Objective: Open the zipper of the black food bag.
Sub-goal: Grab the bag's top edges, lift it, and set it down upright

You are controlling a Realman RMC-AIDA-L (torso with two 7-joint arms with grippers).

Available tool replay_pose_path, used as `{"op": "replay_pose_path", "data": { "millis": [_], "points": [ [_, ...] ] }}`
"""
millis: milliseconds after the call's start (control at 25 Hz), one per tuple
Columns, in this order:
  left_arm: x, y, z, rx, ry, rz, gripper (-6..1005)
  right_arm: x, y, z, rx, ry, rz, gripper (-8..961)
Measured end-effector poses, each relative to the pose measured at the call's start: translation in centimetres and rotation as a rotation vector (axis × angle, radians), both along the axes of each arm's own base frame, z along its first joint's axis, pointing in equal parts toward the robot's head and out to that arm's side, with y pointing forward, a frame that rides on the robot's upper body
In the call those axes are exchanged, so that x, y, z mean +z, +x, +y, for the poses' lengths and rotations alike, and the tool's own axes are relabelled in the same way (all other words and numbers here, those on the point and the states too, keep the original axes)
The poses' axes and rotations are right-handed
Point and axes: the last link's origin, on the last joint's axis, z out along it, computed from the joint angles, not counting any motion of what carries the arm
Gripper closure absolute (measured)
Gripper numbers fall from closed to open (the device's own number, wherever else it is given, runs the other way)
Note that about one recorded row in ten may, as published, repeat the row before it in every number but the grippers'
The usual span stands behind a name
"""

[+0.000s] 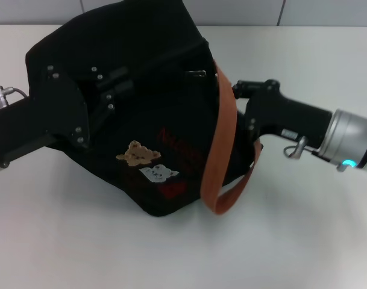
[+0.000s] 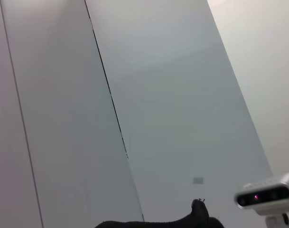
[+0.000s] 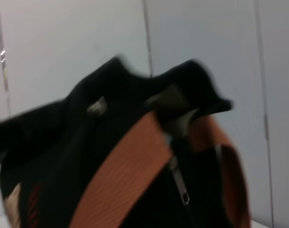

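The black food bag (image 1: 171,150) lies tilted on the white table, bear patches (image 1: 138,153) and red lettering facing up. An orange-brown strap (image 1: 222,138) loops over its right side. A small silver pull tab of the zipper (image 1: 195,73) shows near the bag's upper right edge; the track itself blends into the fabric. My left gripper (image 1: 108,90) lies against the bag's upper left part, black on black. My right gripper (image 1: 246,105) reaches in from the right, its tip behind the strap. In the right wrist view the bag (image 3: 87,142) fills the lower part of the frame and the pull tab (image 3: 183,194) hangs beside the strap.
The white table (image 1: 304,229) stretches in front of and to the right of the bag. Grey wall panels (image 2: 172,95) stand behind. The left wrist view shows mostly the wall panels, with just the bag's top edge (image 2: 158,222) and my head camera (image 2: 267,194).
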Motion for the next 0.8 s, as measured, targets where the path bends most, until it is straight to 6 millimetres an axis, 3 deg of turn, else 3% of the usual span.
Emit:
{"op": "replay_pose_path", "data": {
  "millis": [360, 800],
  "points": [
    [-0.8, 0.3, 0.2, 0.006, -0.031, -0.017, 925, -2.7, -0.6, -2.3, 0.137, 0.226, -0.05, 712],
    [-1.5, 1.2, 0.6, -0.025, -0.061, -0.016, 934, -4.8, -1.3, -3.2, 0.082, 0.214, -0.06, 648]
  ]
}}
